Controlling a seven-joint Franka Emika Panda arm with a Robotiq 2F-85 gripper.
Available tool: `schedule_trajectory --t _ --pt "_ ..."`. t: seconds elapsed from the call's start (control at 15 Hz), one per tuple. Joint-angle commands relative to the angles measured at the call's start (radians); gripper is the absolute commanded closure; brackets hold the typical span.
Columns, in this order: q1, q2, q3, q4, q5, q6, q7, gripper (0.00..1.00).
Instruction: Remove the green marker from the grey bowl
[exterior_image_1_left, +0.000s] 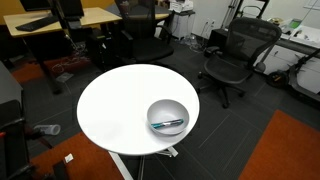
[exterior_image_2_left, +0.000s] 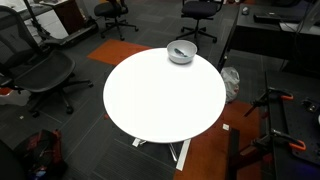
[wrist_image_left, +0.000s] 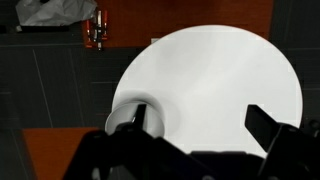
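Note:
The grey bowl sits near the edge of the white round table. The dark green marker lies inside it, across the bottom. The bowl also shows in an exterior view, at the table's far edge, with a dark streak inside. In the wrist view the bowl is at the lower left, partly behind one finger, and the marker is hidden. My gripper is open and empty, high above the table. The arm shows in only one exterior view.
Black office chairs and wooden desks ring the table. More chairs stand on one side, a dark desk on another. Orange carpet covers part of the floor. A red object lies on the floor beside the table.

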Motion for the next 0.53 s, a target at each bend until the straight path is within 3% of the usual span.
schedule_trajectory --t 0.0,0.47 --pt "-0.021 0.098 -0.014 0.037 0.02 0.088 0.018 0.0" --pt "-0.059 0.296 -0.049 0.096 0.125 0.269 0.017 0.0"
